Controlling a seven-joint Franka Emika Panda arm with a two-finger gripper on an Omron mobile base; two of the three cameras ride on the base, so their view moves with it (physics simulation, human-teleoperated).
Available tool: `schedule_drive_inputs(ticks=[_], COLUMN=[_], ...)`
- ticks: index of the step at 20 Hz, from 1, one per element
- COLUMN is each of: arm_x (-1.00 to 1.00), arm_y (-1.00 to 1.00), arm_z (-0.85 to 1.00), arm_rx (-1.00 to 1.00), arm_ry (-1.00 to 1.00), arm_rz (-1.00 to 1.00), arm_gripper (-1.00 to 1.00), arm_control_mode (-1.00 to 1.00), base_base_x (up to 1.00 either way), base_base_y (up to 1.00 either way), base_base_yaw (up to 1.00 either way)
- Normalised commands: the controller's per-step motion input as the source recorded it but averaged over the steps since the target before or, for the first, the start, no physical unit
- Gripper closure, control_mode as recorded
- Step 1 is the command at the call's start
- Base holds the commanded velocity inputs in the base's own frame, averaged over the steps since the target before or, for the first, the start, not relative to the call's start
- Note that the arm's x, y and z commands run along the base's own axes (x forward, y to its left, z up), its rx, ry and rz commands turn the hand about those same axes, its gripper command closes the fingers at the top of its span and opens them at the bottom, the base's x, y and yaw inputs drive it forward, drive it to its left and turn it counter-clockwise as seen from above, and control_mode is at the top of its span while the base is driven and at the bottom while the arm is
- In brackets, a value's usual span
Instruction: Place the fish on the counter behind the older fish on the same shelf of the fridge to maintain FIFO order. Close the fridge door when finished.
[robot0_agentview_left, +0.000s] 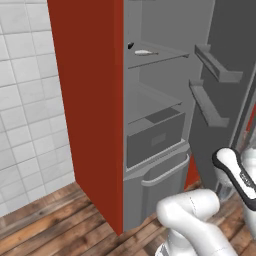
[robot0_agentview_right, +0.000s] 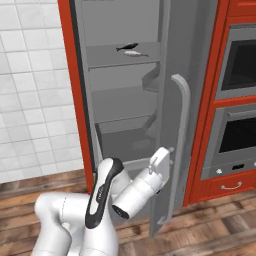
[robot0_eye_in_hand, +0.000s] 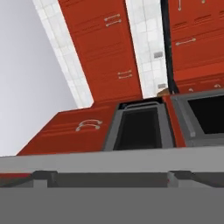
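On the thin grey fridge shelf (robot0_agentview_right: 105, 54), the slim near-black fish (robot0_agentview_right: 127, 47) lies at 11 o'clock behind the pale whitish-grey fish (robot0_agentview_right: 136, 53) | step: closing the tall grey fridge door (robot0_agentview_right: 172, 150) | gripper (robot0_agentview_right: 161, 161) touching door, jaw state unclear | next: push door shut.

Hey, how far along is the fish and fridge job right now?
Mostly done. The dark fish already lies on the upper shelf behind the pale fish. The arm's hand is low beside the fridge door, apparently about to push it. Closing the door, which stands partly open, is what's left.
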Motion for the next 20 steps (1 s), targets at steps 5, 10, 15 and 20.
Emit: schedule_drive_inputs(ticks=[5,10,15,20], arm_x=[0.29,0.54,0.80,0.44], arm_y=[0.01,0.00,0.00,0.16], arm_z=[0.00,0.07,0.17,0.00], arm_rx=[0.00,0.00,0.00,0.00], arm_ry=[0.22,0.27,0.29,0.30], arm_rz=[0.73,0.65,0.58,0.60], arm_gripper=[-1.00,-1.00,-1.00,-1.00], arm_control_mode=[-1.00,-1.00,-1.00,-1.00], base_base_x=[0.00,0.00,0.00,0.00], base_base_y=[0.00,0.00,0.00,0.00], base_base_yaw=[0.00,0.00,0.00,0.00])
